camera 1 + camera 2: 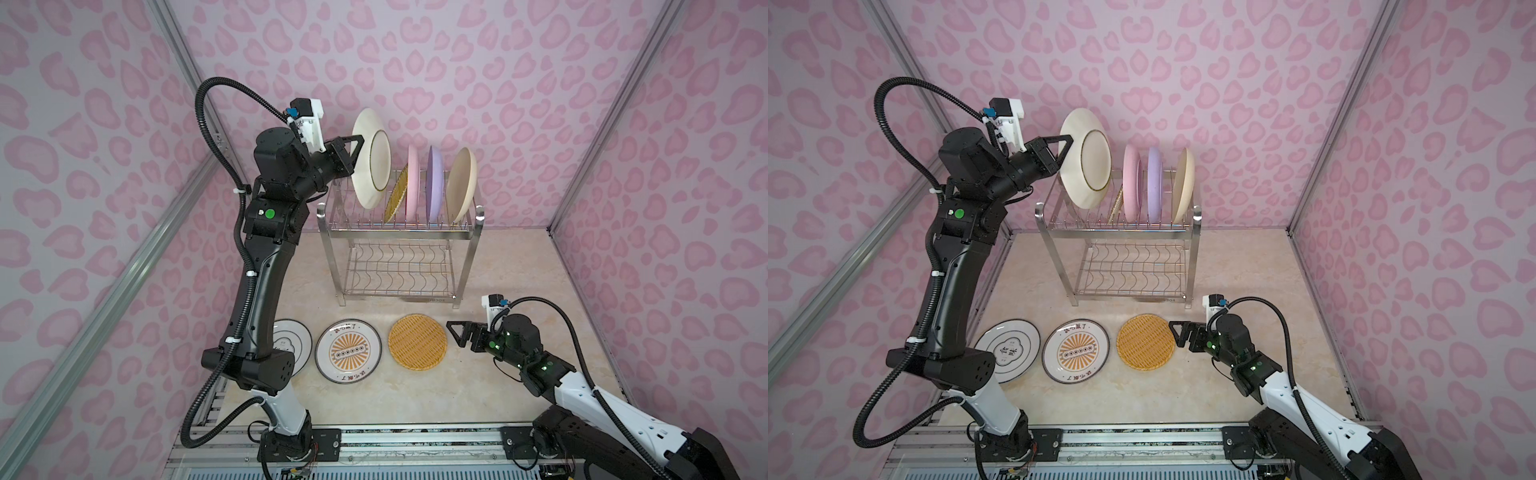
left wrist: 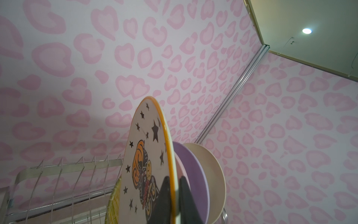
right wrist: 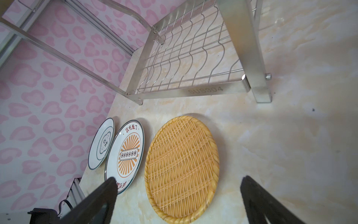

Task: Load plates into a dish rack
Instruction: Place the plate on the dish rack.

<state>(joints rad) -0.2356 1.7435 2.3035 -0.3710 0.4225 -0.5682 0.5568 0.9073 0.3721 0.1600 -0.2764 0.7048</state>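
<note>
My left gripper (image 1: 358, 143) is shut on the rim of a white plate with stars (image 2: 147, 155), held upright above the left end of the dish rack's (image 1: 399, 232) top tier. Standing in that tier are a yellow woven plate (image 1: 397, 195), a pink plate (image 1: 412, 183), a lilac plate (image 1: 435, 183) and a cream plate (image 1: 463, 183). Flat on the table lie a dark-rimmed plate (image 1: 1007, 351), an orange sunburst plate (image 1: 348, 351) and a second yellow woven plate (image 3: 182, 166). My right gripper (image 3: 178, 180) hovers open, low by that woven plate's right edge, holding nothing.
The rack's lower tier (image 3: 186, 58) of wavy wires holds nothing. Pink patterned walls close in behind and on both sides. My left arm's elbow (image 1: 253, 365) overhangs the dark-rimmed plate. A metal rail (image 1: 415, 440) runs along the table's front edge.
</note>
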